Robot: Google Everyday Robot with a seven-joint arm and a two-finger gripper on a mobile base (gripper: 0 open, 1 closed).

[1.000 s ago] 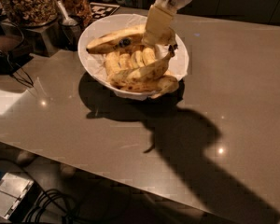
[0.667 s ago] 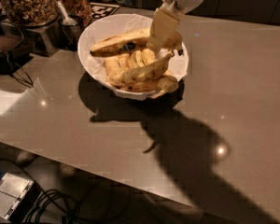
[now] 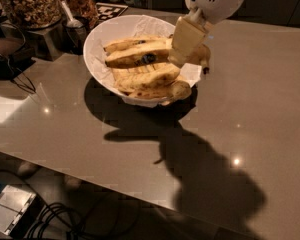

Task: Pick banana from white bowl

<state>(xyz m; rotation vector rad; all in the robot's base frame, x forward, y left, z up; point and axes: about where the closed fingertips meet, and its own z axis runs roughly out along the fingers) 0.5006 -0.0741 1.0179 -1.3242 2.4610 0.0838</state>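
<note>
The white bowl (image 3: 97,46) with paper lining stands at the back middle of the grey table (image 3: 250,114). It holds a bunch of freckled yellow bananas. The banana (image 3: 135,58) with the small blue sticker lies on top, across the bowl. My gripper (image 3: 184,51) comes down from the top right over the bowl's right side. Its cream fingers (image 3: 186,36) are shut on the right end of that banana, and the stem end pokes out past them over the bowl's right rim. The other bananas (image 3: 145,81) lie beneath.
Glass jars of nuts (image 3: 27,4) and a cup with a scoop (image 3: 74,25) stand just left of the bowl. A black-and-white marker (image 3: 112,9) lies behind it. Cables (image 3: 12,79) lie at the table's left. A box (image 3: 10,214) and cords sit on the floor below the front edge.
My gripper has shifted right and a little toward the bowl's right rim. The stickered banana has moved right with it and now lies more level.
</note>
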